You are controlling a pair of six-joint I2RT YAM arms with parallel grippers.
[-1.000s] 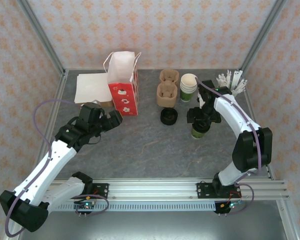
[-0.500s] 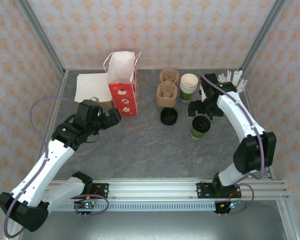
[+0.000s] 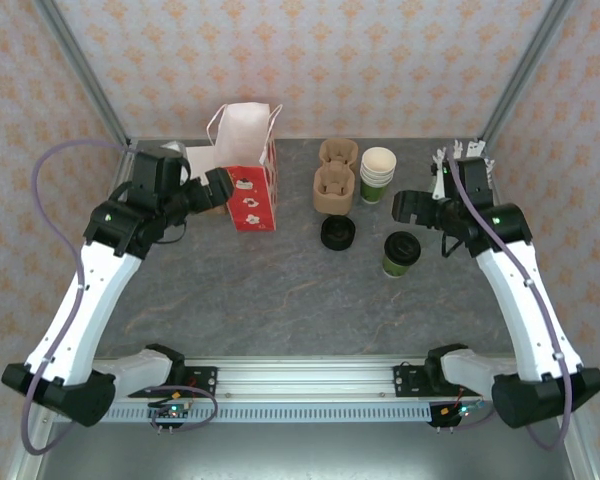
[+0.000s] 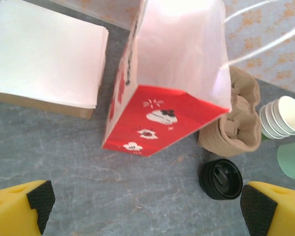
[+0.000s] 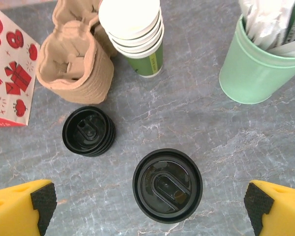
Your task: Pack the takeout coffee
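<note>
Already lidded, the takeout coffee (image 5: 167,185) stands near spare lids (image 5: 88,131).

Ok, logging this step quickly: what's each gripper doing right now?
Left gripper: open, holding nothing.
Right gripper: open, holding nothing.

The left arm (image 3: 90,290) and right arm (image 3: 525,290) were white with black joints (image 3: 58,392), a purple cable (image 3: 35,190) looping off each. The left gripper (image 4: 148,202) and right gripper (image 5: 150,202) had yellow fingers (image 4: 12,209) with black pads (image 4: 41,199).
</note>
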